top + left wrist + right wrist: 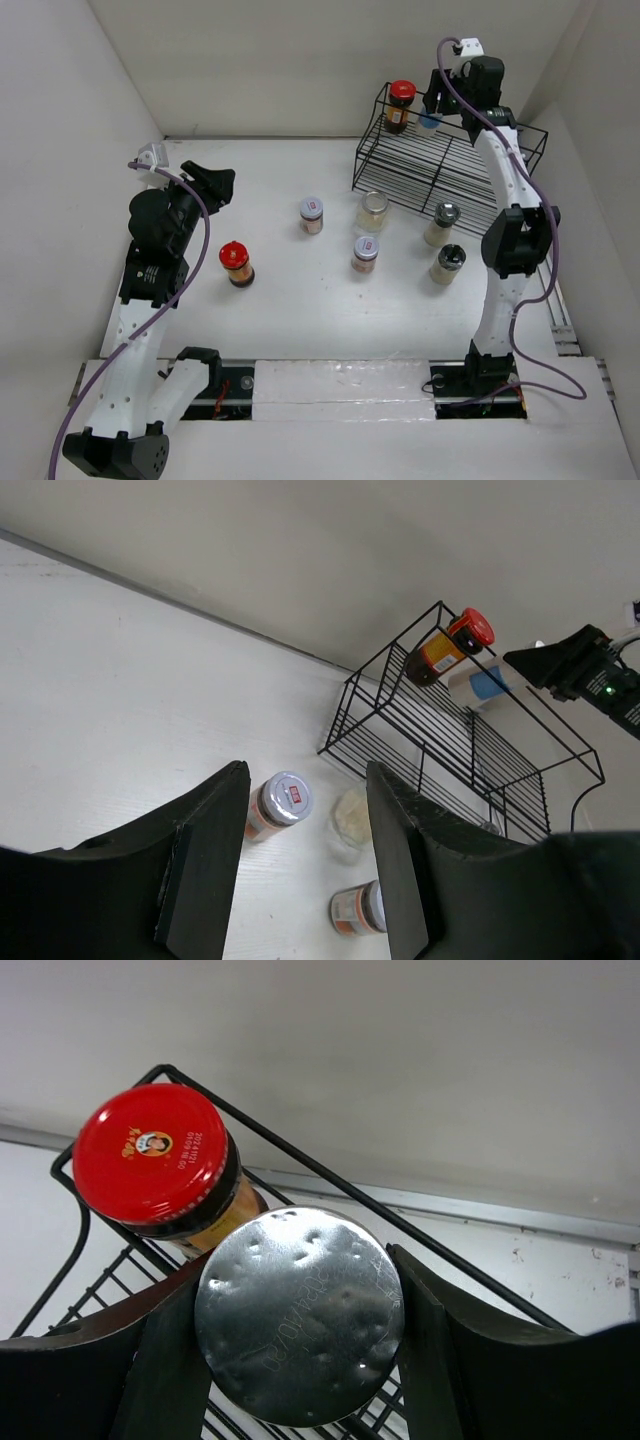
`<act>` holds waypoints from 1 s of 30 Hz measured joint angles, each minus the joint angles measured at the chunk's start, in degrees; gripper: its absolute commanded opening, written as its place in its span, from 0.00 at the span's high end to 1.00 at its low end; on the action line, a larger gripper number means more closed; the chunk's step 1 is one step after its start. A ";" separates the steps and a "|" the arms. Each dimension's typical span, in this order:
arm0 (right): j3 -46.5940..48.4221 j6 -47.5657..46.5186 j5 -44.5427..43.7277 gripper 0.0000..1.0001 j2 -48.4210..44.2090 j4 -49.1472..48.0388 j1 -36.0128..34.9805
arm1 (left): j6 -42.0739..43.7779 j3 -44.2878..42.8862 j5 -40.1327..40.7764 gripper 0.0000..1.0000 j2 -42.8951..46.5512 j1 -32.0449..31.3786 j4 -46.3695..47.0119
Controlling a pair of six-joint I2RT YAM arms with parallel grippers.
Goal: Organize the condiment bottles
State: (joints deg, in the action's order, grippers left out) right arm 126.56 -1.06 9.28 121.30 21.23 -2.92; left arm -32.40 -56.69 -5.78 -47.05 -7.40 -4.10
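My right gripper is shut on the white bottle with a blue label and holds it at the black wire rack's back left, beside a red-lidded jar standing on the rack. In the right wrist view the held bottle's silver top fills the jaws, next to the red lid. My left gripper is open and empty above the table's left. A second red-lidded jar and several silver- or dark-lidded jars stand on the table.
The rack stands at the back right against the wall. A clear jar of pale spice and a dark-lidded jar stand just in front of it. White walls close in the table on three sides.
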 measured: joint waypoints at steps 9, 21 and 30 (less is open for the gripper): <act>1.97 0.68 0.33 0.18 2.82 1.99 -0.09 | 0.04 0.00 0.00 0.48 0.00 0.00 0.00; -15.15 1.55 -2.69 0.03 -13.00 -5.64 -0.87 | 0.24 0.00 0.02 0.27 0.37 0.00 0.00; -61.24 9.01 -19.80 0.92 -52.19 -26.97 -5.20 | 0.22 0.00 -0.09 0.27 0.26 0.00 0.00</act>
State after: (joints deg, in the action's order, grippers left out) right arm 65.32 7.94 -10.52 69.10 -5.74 -8.12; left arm -32.18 -56.69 -5.87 -46.78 -7.40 -4.10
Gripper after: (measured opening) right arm 0.237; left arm 0.728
